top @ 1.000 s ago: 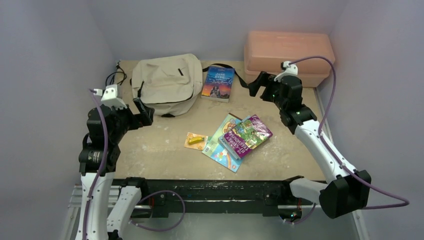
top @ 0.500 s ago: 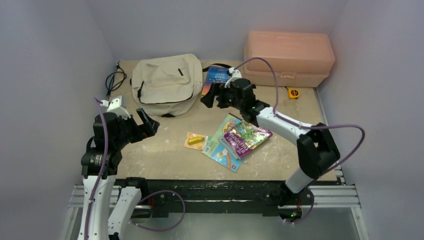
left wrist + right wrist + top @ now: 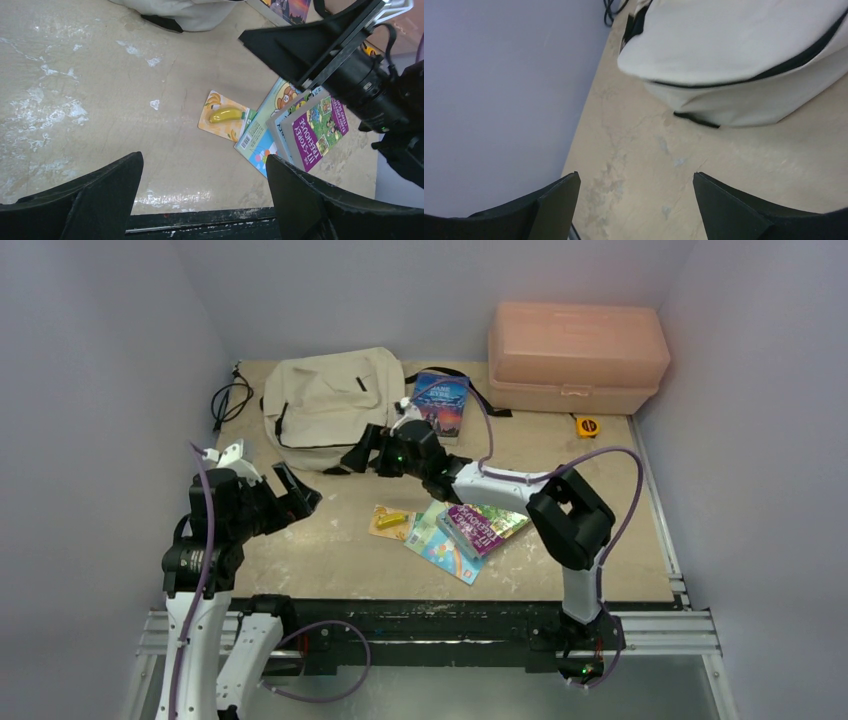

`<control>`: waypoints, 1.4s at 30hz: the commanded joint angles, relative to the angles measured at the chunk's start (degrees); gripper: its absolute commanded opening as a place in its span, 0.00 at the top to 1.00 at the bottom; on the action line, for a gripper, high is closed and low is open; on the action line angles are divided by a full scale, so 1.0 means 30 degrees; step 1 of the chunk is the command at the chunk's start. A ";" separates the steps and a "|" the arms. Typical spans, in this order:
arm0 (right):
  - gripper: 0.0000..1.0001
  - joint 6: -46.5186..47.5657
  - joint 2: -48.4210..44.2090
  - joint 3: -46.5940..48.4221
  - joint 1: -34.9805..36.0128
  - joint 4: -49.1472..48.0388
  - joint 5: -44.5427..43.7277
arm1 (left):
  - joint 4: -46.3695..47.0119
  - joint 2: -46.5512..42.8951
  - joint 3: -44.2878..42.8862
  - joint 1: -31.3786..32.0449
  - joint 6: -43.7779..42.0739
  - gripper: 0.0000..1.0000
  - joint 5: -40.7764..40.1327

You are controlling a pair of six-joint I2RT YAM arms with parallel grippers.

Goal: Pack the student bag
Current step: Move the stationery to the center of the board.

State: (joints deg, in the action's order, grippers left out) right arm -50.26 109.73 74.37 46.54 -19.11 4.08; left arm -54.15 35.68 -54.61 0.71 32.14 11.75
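Facing the student bag (image 3: 734,45), right wrist view misses the books (image 3: 472,530).

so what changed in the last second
The right gripper swung leftward from beside the box to the near edge of the bag, open and empty. The left gripper drifted slightly nearer, also open. Nothing was grabbed or released. Bag, box and books stayed put.

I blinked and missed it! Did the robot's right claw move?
Yes. The right gripper swung left, from in front of the salmon-pink box over to the near edge of the beige backpack.
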 commanded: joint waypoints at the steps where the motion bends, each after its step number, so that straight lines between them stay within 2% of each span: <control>1: 0.13 0.1403 0.0271 0.0128 0.2431 -0.0679 0.0426 | 0.0309 0.0329 -0.0303 -0.0091 0.0142 0.07 -0.0143; 5: 0.16 0.3268 0.0267 -0.1397 0.3765 -0.0542 0.0868 | 0.0283 0.1118 -0.0787 -0.0077 -0.0074 0.07 -0.0221; 10: 0.16 0.5126 0.0060 -0.2794 0.3960 -0.0112 0.1429 | 0.0531 0.1562 -0.1092 -0.0091 -0.0313 0.06 -0.0194; 24: 0.12 0.5197 0.0305 -0.4904 0.3845 0.1939 -0.3987 | 0.0990 0.1654 -0.0437 -0.0097 -0.0423 0.06 0.0054; 30: 0.11 0.5056 -0.0511 -0.5741 0.1966 0.2788 -0.6251 | 0.1157 0.1901 -0.0470 -0.0097 -0.0586 0.06 0.0175; 33: 0.11 0.5576 -0.1217 -0.6403 0.0360 0.2575 -0.5942 | 0.1146 0.2078 -0.0612 -0.0087 -0.0714 0.06 0.0171; 37: 0.10 0.7921 -0.2083 -0.5925 -0.0075 0.2121 -0.5388 | 0.1044 0.2234 -0.0851 -0.0082 -0.0803 0.06 0.0277; 42: 0.07 0.8458 -0.2221 -0.2871 -0.0327 0.2289 -0.4016 | 0.0862 0.2227 -0.1131 -0.0088 -0.0950 0.06 0.0073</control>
State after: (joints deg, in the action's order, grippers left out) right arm -28.88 104.92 58.06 45.23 -12.47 -9.56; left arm -53.19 42.46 -55.53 0.71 30.55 11.79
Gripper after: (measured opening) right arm 0.918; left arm 0.940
